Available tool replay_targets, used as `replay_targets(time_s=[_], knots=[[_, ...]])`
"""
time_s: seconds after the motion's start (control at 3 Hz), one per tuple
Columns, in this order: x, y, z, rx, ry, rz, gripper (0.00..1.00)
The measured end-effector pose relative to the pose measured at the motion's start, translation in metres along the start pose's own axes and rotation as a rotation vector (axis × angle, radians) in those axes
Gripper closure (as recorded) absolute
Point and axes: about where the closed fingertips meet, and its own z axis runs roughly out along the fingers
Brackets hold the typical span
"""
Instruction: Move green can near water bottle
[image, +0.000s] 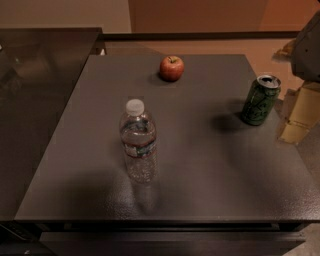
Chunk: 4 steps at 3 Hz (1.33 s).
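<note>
The water bottle (138, 142) stands nearest — green can (260, 100) just beside the pincer (296, 116), opening unclear.

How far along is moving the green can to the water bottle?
Nothing is done yet: the green can is near the right edge of the table, well apart from the water bottle. In hand: the claw is close beside the can. Left: grasping it and carrying it to the bottle.
</note>
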Motion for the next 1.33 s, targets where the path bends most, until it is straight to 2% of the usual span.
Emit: replay_targets(time_s=[0.33,0.67,1.33], knots=[[0.0,0.0,0.0,0.001,0.0,0.0,0.0],[0.01,-0.012,0.003,0.026,-0.049,0.044,0.0],[0.013,-0.044,-0.065,0.082,-0.221,0.151,0.0]])
